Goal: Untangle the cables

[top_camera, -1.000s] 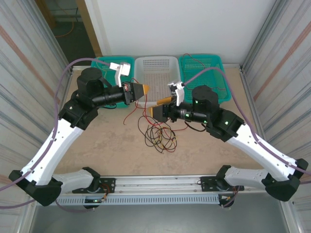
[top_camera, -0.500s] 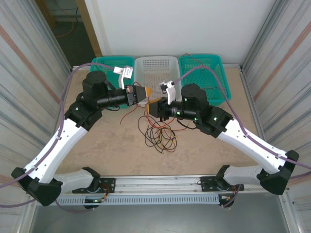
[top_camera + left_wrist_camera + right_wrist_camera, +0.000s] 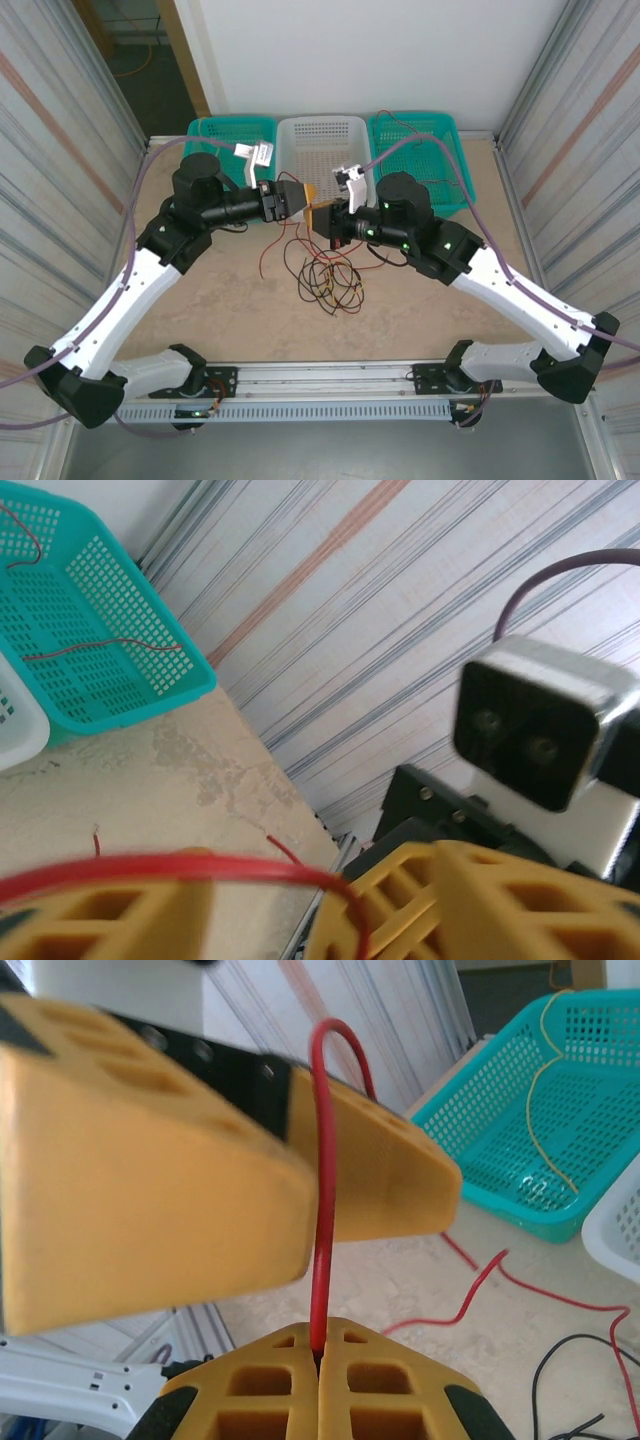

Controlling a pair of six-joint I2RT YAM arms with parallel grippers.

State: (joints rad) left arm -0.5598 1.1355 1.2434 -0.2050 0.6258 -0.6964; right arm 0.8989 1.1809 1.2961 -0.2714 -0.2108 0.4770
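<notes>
Right hand [image 3: 320, 1352] is clamped together, pinching the red cable [image 3: 320, 1250]. Left hand [image 3: 290, 905] is spread (cable looping across it). The remaining cables [image 3: 325, 278] sprawl on the table [image 3: 220, 300], six o'clock of both hands.

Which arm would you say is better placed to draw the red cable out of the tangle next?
Right, I think. The right gripper is shut on the red cable, pinched between its yellow fingers, close to the tangle. The left gripper stands open, the cable lying loose across it.
</notes>
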